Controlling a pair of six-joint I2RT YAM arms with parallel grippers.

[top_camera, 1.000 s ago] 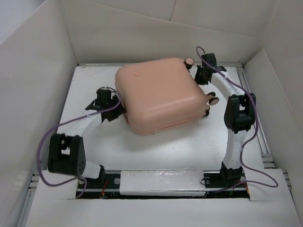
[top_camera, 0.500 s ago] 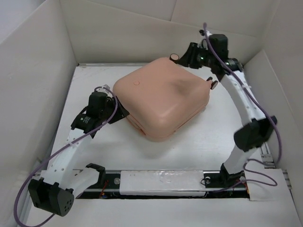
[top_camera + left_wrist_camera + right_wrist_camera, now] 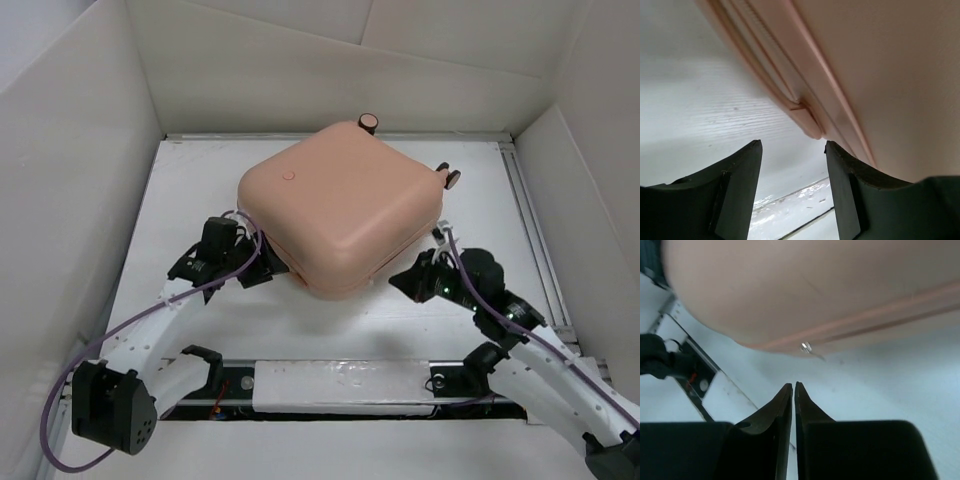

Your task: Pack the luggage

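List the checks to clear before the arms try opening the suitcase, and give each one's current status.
1. Luggage open for packing: not ok, shell closed.
2. Left gripper open: ok.
3. Seam tab ahead of left gripper: ok, not gripped.
4. Right gripper open: not ok, shut on nothing.
5. Metal zipper pull reachable: ok, just ahead of right gripper, untouched.
6. Zipper undone: cannot tell.

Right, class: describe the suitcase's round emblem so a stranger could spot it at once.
On the white table lies the closed peach-pink luggage. Near the far-left corner of its top shell sits the round emblem, a small pinkish dot, unlike the dark wheels jutting from the far and right edges.
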